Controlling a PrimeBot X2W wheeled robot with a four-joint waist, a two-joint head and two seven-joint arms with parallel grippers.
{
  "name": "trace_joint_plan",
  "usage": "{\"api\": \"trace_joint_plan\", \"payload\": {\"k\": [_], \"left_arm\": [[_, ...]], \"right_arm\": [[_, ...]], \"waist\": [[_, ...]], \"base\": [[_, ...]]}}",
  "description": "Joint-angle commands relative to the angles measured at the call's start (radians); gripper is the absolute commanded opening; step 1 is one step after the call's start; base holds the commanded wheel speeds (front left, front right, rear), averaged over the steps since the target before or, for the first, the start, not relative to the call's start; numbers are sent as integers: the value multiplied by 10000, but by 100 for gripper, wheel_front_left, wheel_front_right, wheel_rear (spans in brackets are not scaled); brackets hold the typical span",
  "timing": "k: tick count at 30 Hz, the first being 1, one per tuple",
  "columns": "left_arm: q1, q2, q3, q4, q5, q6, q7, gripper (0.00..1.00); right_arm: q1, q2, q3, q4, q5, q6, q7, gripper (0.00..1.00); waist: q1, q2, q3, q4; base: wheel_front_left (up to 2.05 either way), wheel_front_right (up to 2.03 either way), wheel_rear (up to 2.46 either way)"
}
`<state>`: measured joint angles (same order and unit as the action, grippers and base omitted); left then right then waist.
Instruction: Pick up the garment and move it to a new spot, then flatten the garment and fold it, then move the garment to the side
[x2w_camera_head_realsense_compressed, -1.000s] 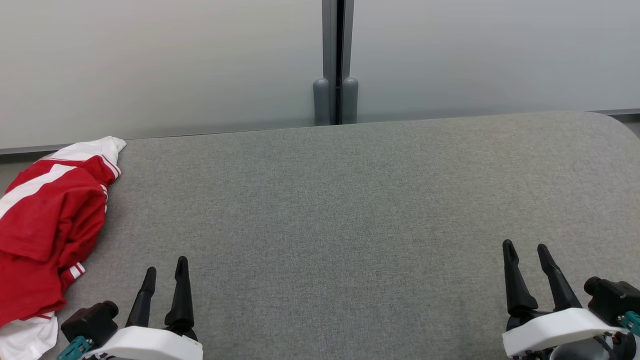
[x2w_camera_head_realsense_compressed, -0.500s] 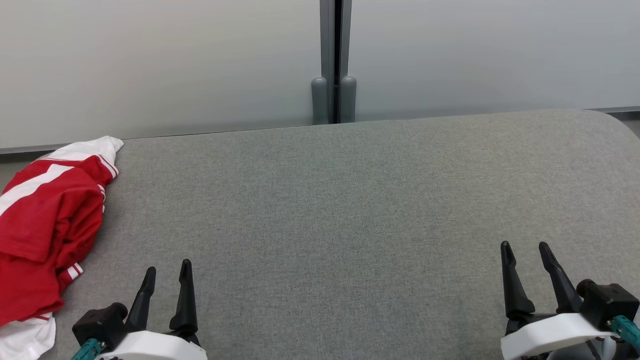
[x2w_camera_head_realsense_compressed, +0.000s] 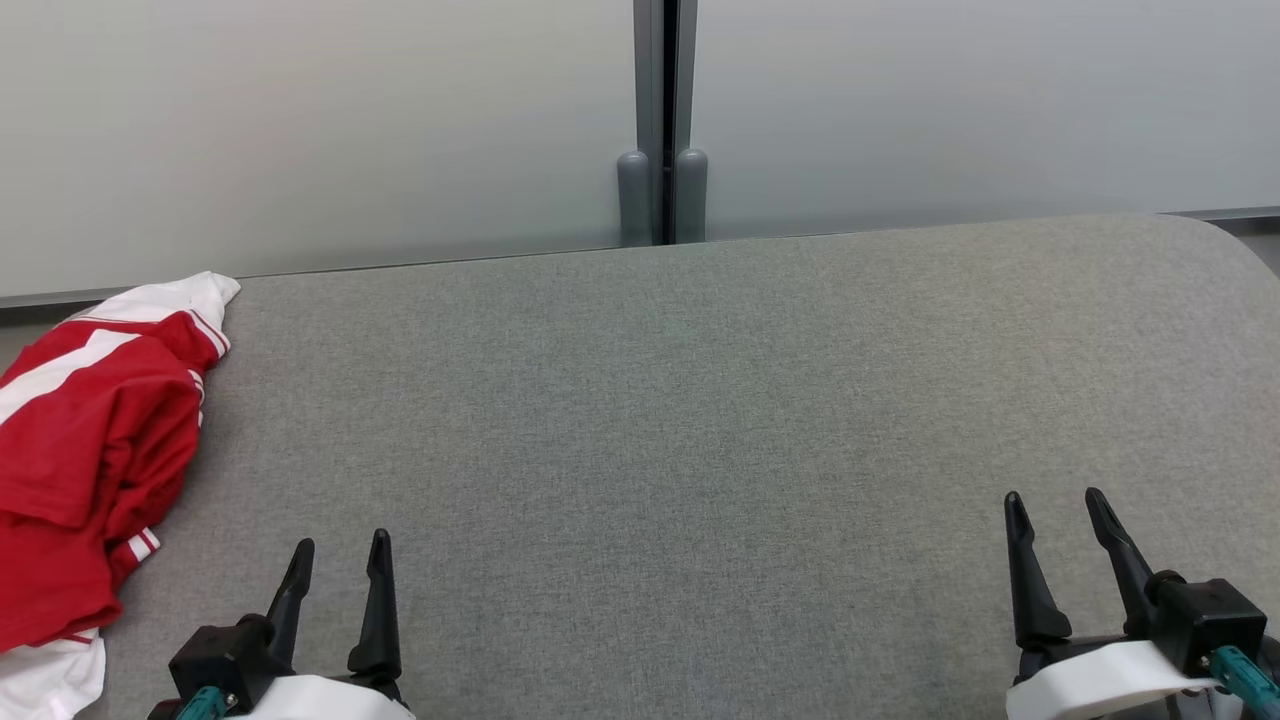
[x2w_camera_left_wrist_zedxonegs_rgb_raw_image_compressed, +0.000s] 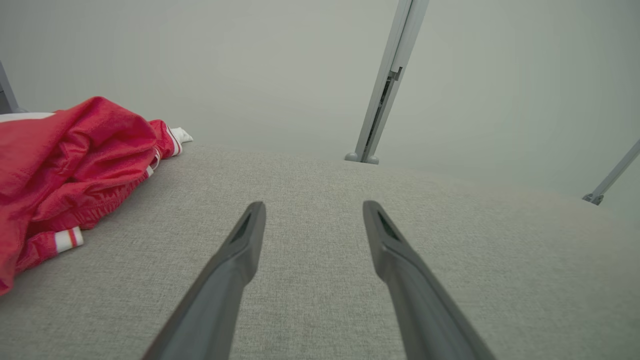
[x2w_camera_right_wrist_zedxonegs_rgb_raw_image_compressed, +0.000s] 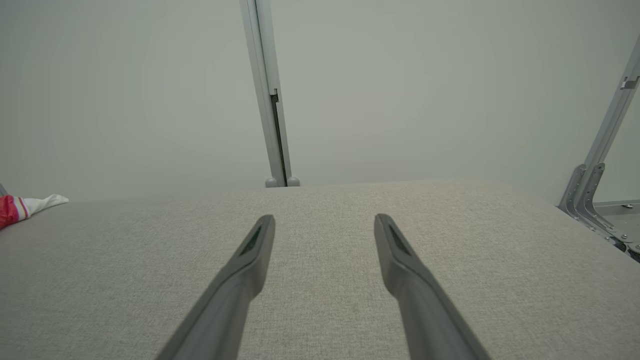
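The left gripper (x2w_camera_head_realsense_compressed: 341, 541) sits low at the near left of the grey table (x2w_camera_head_realsense_compressed: 650, 400); its two dark fingers are spread apart with nothing between them; the right gripper (x2w_camera_head_realsense_compressed: 1053, 496) is at the near right, spread wide too and holding nothing; I cannot tell if the tips touch the table; the garment (x2w_camera_head_realsense_compressed: 90, 450), red with white stripes, lies in a crumpled heap at the table's left edge, near the left gripper but apart from it; a grey post (x2w_camera_head_realsense_compressed: 646, 100) stands behind the table on a pale wall (x2w_camera_head_realsense_compressed: 300, 130).
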<state>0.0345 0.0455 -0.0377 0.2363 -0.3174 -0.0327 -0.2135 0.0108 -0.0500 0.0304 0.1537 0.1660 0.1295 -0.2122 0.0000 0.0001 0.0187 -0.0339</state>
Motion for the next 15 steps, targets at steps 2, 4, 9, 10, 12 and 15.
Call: {"api": "trace_joint_plan", "payload": {"k": [2, 4, 9, 10, 12, 15], "left_arm": [[53, 63, 29, 18, 373, 18, -125, 100], [92, 65, 54, 60, 555, 0, -167, 100], [190, 69, 198, 234, 1000, -52, -264, 100], [194, 68, 237, 276, 1085, -62, -276, 100], [219, 67, 307, 326, 1252, -75, -314, 100], [313, 69, 391, 376, 1445, -54, -374, 100]], "right_arm": [[77, -42, -96, -25, -319, 19, -143, 100], [93, -39, -148, -45, -439, 20, -190, 100], [150, -29, -267, -36, -567, 20, -286, 100], [152, -30, -270, -30, -617, 20, -313, 100], [171, -30, -289, -19, -716, 20, -332, 100], [204, -27, -311, -11, -889, 21, -403, 100]], "waist": [[0, -1, 2, -22], [0, -1, 8, -35], [0, -1, -3, -29], [0, -1, -6, -26], [0, -1, -12, -9], [0, -1, -25, 32]], "base": [[0, 0, 0], [0, 0, 0], [0, 0, 0], [0, 0, 0], [0, 0, 0], [0, 0, 0]]}}
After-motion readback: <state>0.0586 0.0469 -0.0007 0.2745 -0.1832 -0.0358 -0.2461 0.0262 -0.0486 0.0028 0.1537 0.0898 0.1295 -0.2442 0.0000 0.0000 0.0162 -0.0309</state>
